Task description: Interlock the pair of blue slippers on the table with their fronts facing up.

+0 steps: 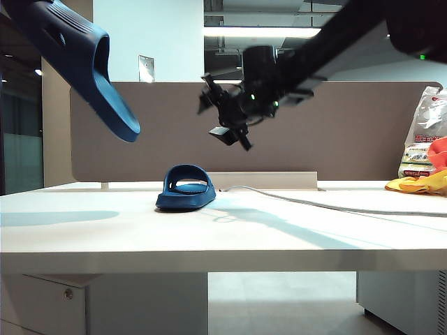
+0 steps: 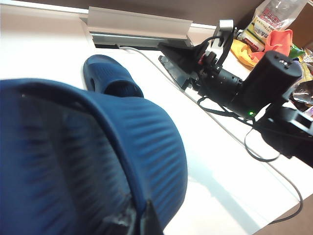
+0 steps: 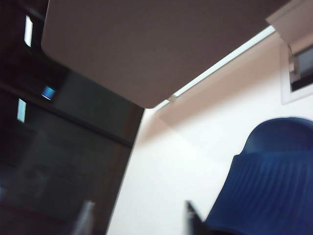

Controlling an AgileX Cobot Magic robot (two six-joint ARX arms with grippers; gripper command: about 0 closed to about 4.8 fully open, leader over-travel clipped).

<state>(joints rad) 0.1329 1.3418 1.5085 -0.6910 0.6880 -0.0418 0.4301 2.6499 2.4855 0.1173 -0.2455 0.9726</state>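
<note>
nearest the lens, filling the left wrist view, is a dark navy moulded rubber slide sandal with a wide ridged strap [image 2: 98, 161], held up in the air; the exterior view shows it tilted, toe downward, high at the left and well above the wide white flat-topped table [image 1: 223, 241]. the left gripper [image 2: 139, 221] shows only as a dark tip at the sandal's edge, its jaws nearly closed and, as far as can be judged, pinched on that sandal. the matching navy sandal [image 1: 186, 188] sits sole-down on the table near the grey-brown back panel. the right gripper [image 1: 232, 129] hangs in the air above and just to the right of it, touching nothing; its jaws look parted in the exterior view, though how wide i cannot tell. the step in hand seems to be fetching the second sandal: the right gripper likely needs to descend and take the resting one by its strap or side, so the two can be brought together. only the exterior view shows the height of both grippers; the blurred right wrist view gives a close ridged strap [image 3: 266, 186] and little else; the left wrist view alone shows the cable trailing across the tabletop beside the right arm.
</note>
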